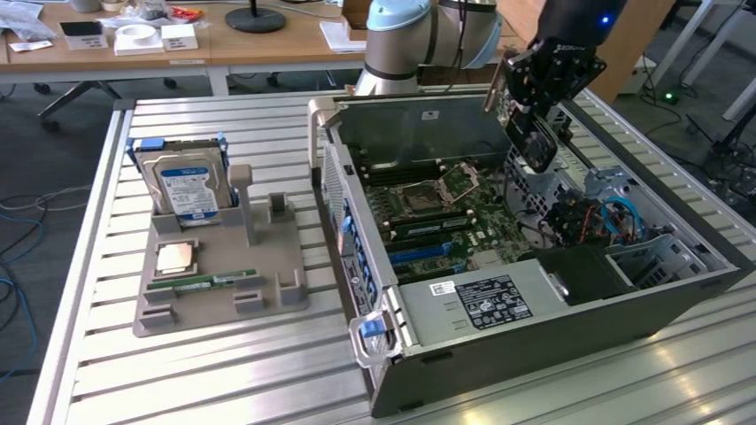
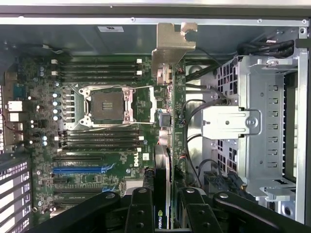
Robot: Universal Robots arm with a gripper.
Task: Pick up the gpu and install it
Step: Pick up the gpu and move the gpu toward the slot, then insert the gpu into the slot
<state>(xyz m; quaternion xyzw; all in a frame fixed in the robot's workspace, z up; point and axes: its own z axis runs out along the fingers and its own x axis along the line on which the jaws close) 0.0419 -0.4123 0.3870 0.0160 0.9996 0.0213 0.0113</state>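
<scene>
On the exterior view's left, the hard drive stands in its grey rack on the slatted table, with desks behind. Centre, the open case. Above it, the fingers are clamped part-closed on the gpu, which hangs edge-on over the motherboard. The install is underway, and I'd say it calls for squaring the card to a slot.

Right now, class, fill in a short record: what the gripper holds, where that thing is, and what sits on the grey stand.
gripper: shut on the gpu
gpu: edge-on above the open computer case, over the motherboard, not yet in a slot
grey stand: hard drive upright, memory stick lying flat
</scene>
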